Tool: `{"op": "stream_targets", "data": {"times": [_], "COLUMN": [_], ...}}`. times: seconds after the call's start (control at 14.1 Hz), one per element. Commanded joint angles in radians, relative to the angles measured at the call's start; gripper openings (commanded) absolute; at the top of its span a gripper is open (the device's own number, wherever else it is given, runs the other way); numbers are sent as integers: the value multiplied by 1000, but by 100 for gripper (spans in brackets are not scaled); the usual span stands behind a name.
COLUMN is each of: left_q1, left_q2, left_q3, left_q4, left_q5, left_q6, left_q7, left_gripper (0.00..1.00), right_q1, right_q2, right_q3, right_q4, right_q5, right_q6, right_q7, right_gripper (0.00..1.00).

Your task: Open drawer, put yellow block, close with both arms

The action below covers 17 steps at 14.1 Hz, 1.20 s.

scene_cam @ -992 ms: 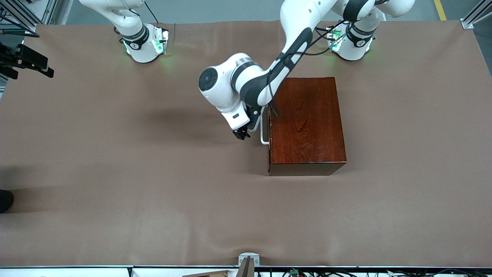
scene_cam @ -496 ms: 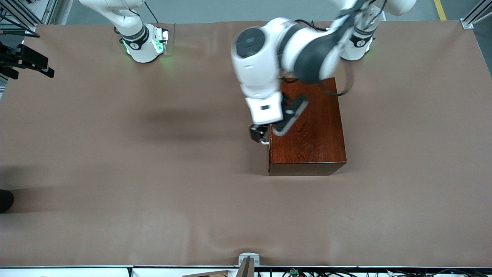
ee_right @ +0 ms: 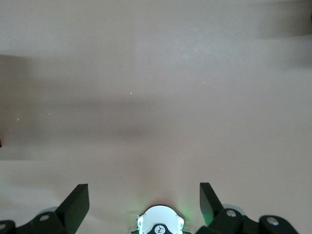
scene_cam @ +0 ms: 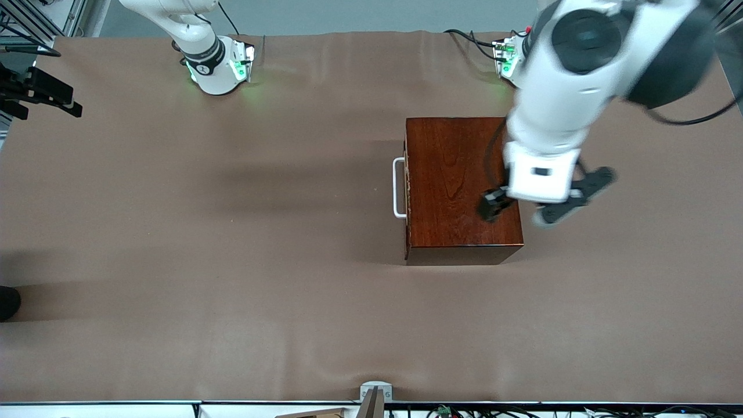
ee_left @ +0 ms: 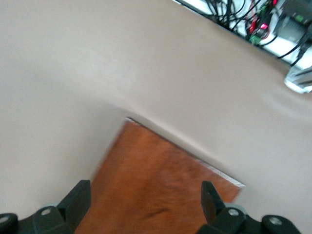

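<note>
Now 1 dark reddish-brown wooden box (scene_cam: 462,188) sits on the brown worktop (scene_cam: 232,290), toward the left arm's end. Its 1 drawer (scene_cam: 407,191) is pushed in flush, its front facing the right arm's end of the worktop, with 1 white U-shaped handle (scene_cam: 398,187) standing out from it. No yellow block shows in any of the 3 views, so where it lies cannot be told.

Of the 2 arms, the left arm (scene_cam: 572,87) reaches from its green-lit base (scene_cam: 506,58) and hangs above the worktop; the left hand (scene_cam: 493,204) is in the air over the box top, near the corner that lies nearer the front camera and away from the handle. In the left wrist view its 2 black fingers (ee_left: 78,200) stand well apart, holding nothing, with the box lid (ee_left: 161,190) below and between them. Nothing lies between the hand and the lid.

The right arm (scene_cam: 180,23) waits, folded back above its own green-lit base (scene_cam: 217,69). The right hand (ee_right: 145,202) shows in the front view and the right wrist view, held high over the worktop, its 2 fingers (ee_right: 75,202) spread wide and empty.

Cables (scene_cam: 470,38) trail beside the left base. At the worktop's edge nearest the front camera stands 1 small grey bracket (scene_cam: 375,390), and the dark right hand juts in at the right arm's end.
</note>
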Motion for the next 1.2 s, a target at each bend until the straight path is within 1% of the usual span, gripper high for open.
{"op": "stream_targets", "data": {"times": [0.0, 0.07, 0.14, 0.28, 0.35, 0.5, 0.64, 0.78, 0.99, 1.06, 1.13], "left_q1": [79, 114, 157, 290, 332, 396, 458, 487, 492, 487, 482], "left_q2": [-87, -105, -122, -183, -200, -254, -309, -378, -499, -525, -536], "left_q3": [-11, -14, -39, -107, -122, -123, -137, -137, -139, -140, -140], "left_q4": [-47, -50, -59, -126, -146, -212, -269, -353, -511, -539, -544], "left_q5": [-14, -14, -14, -14, -15, -27, -49, -69, -78, -78, -89], "left_q6": [-51, -62, -64, -56, -58, -56, -51, -48, 1, 7, 7], "left_q7": [145, 178, 240, 406, 488, 648, 746, 814, 818, 818, 819], "left_gripper": [100, 100, 100, 100, 100, 100, 100, 100, 100, 100, 100], "right_q1": [-17, -19, -19, -22, -22, -24, -24, -24, -24, -24, -21], "right_q2": [-20, -20, -19, -17, -19, -28, -25, -20, -17, -16, -14], "right_q3": [12, 12, 11, 9, 9, 6, 6, 6, 5, 6, 6], "right_q4": [-19, -19, -19, -29, -47, -90, -88, -84, -86, -86, -86], "right_q5": [0, 0, 0, 3, 2, 7, 7, 5, -6, -4, -4], "right_q6": [4, 4, 4, 10, 31, 70, 73, 82, 97, 96, 96], "right_q7": [-11, -11, -11, -9, -9, -9, -9, -9, -11, -9, -9], "right_gripper": [100, 100, 100, 100, 100, 100, 100, 100, 100, 100, 100]}}
